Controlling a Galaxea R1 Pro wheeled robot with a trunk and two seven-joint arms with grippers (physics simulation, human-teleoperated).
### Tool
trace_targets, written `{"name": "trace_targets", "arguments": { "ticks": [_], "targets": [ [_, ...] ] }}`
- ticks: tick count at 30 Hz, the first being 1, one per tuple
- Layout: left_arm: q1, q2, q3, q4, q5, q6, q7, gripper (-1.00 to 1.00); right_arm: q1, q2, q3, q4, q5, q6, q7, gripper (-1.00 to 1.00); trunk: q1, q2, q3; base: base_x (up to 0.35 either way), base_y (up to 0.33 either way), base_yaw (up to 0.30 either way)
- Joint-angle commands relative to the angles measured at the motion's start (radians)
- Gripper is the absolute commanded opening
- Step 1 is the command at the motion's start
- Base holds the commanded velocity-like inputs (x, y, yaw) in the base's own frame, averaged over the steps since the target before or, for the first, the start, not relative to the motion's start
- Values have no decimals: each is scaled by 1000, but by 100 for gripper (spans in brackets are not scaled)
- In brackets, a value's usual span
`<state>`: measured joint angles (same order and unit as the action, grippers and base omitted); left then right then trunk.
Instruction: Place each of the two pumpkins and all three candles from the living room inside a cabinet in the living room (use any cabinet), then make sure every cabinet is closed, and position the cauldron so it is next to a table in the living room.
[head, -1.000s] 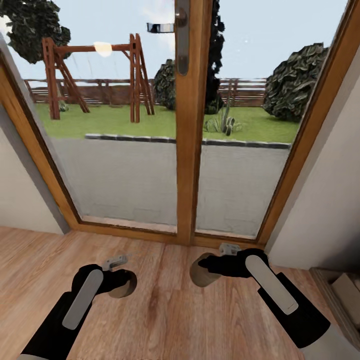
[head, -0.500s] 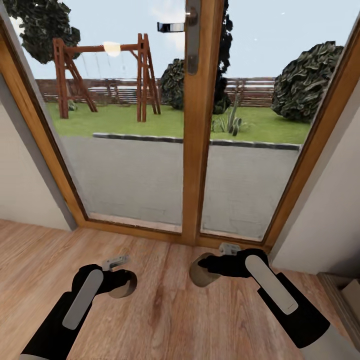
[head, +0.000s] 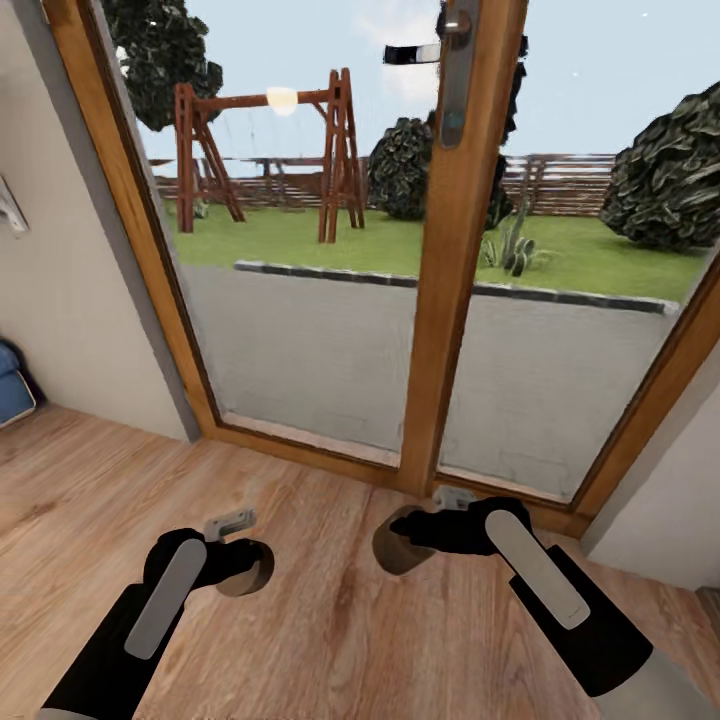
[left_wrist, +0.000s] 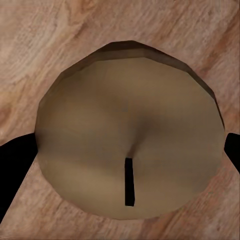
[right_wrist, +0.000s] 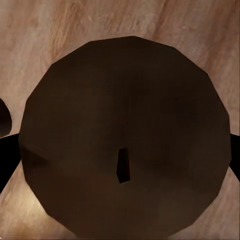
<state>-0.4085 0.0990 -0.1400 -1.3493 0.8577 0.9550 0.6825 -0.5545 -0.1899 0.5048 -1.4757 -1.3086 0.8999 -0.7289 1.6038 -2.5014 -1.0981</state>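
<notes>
I hold two candles, short beige-grey cylinders, low over the wooden floor in front of a glass door. My left gripper (head: 247, 567) is shut on one candle (head: 258, 572); in the left wrist view this candle (left_wrist: 130, 145) shows its wick end, with black fingers (left_wrist: 12, 172) pressed on either side. My right gripper (head: 402, 535) is shut on the other candle (head: 392, 548), which looks darker in the right wrist view (right_wrist: 125, 145). Pumpkins, cabinet and cauldron are out of view.
A wood-framed glass door (head: 445, 300) with a metal handle (head: 415, 52) stands straight ahead, with a garden behind it. Pale walls flank it at left (head: 60, 290) and right (head: 660, 520). A blue object (head: 12, 388) lies at the far left. Wooden floor (head: 330, 640) stretches below.
The whole picture has shifted right, so the camera has turned left. The blue object has come into view at left. Both grippers hold their candles as before.
</notes>
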Motion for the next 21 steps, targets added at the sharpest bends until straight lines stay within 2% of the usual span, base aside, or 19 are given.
{"name": "trace_targets", "arguments": {
  "ticks": [1,21],
  "targets": [
    [-1,1,-2,-1,9,1,11,-100,-1,-1,1,-2,-10,-1,-11,-100,0,0,-1,0,0,287],
    [-1,1,-1,-1,9,1,11,-100,-1,3,1,-2,-11,-1,-10,-100,0,0,-1,0,0,287]
  ]
}}
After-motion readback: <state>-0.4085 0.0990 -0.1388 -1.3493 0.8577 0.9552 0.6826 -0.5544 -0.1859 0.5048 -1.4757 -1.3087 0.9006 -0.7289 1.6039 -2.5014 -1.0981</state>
